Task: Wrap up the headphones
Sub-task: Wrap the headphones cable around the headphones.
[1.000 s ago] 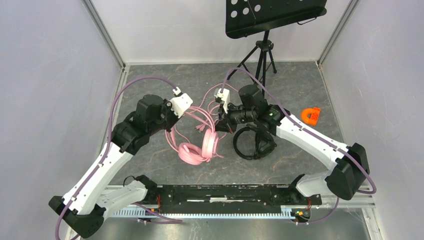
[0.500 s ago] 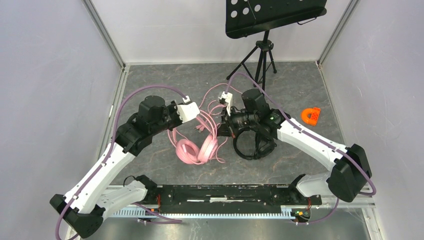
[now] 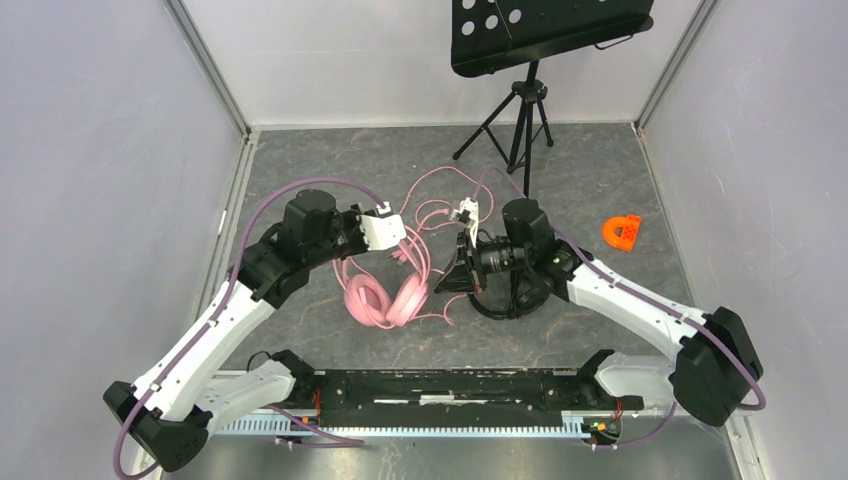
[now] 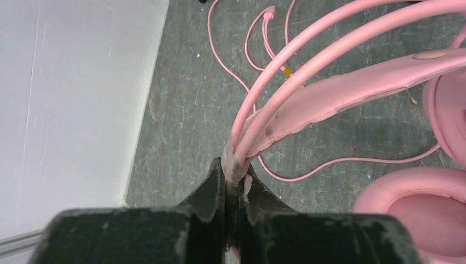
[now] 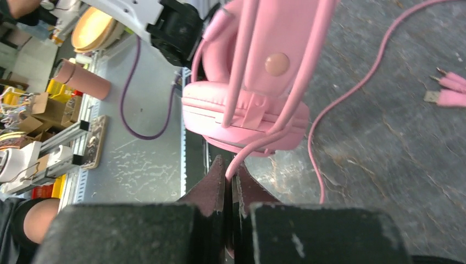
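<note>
The pink headphones (image 3: 385, 297) hang from my left gripper above the floor, headband (image 4: 351, 91) raised. My left gripper (image 3: 404, 243) is shut on the headband's end (image 4: 237, 165), seen close in the left wrist view. My right gripper (image 3: 447, 281) is shut on the pink cable (image 5: 258, 148) just beside an ear cup (image 5: 244, 115). Loose pink cable (image 3: 432, 195) loops on the floor behind, its plugs (image 5: 448, 91) lying free. The black headphones (image 3: 512, 292) lie under my right arm, partly hidden.
A black music stand on a tripod (image 3: 522, 110) stands at the back. A small orange plastic piece (image 3: 621, 232) lies at the right. White walls (image 3: 100, 150) close both sides. The base rail (image 3: 450, 390) runs along the near edge.
The right gripper moved toward the near edge; the left barely moved. The pink headphones stayed in about the same spot, headband still raised. The right gripper shut on the cable beside the ear cup.
</note>
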